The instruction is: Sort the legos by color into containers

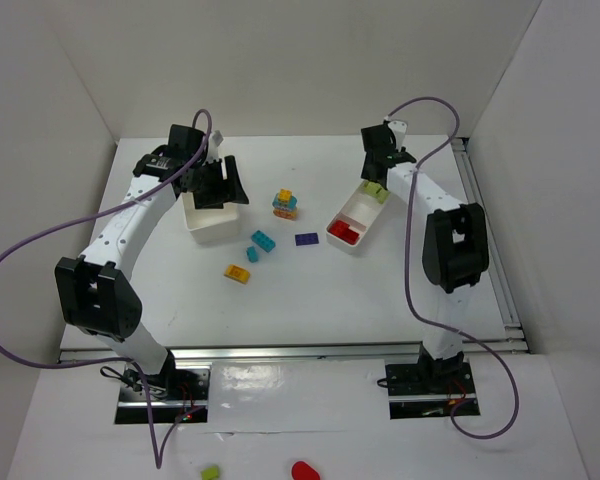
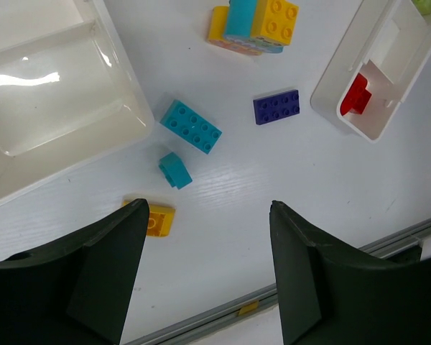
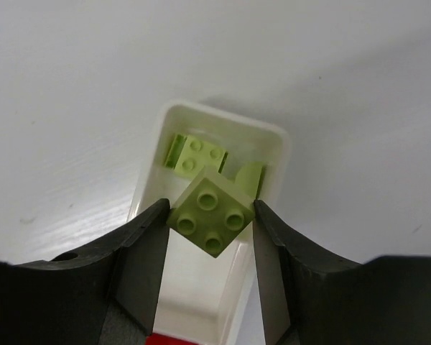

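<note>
Holding: lime-green studded plastic brick (image 3: 212, 214), pinched by right gripper (image 3: 210, 217) over lime-stocked end of long white divided tray (image 3: 223, 113); centred release is advised. Left gripper (image 2: 208, 212) spread.

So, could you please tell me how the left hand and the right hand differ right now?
The left hand is open and empty; the right hand is shut on a lime brick. The left hand is near the small box; the right hand is over the long tray, above a second lime brick. Both are black, two-fingered.

left fingers (image 2: 93, 287) spread, right fingers (image 3: 140, 262) clamped
</note>
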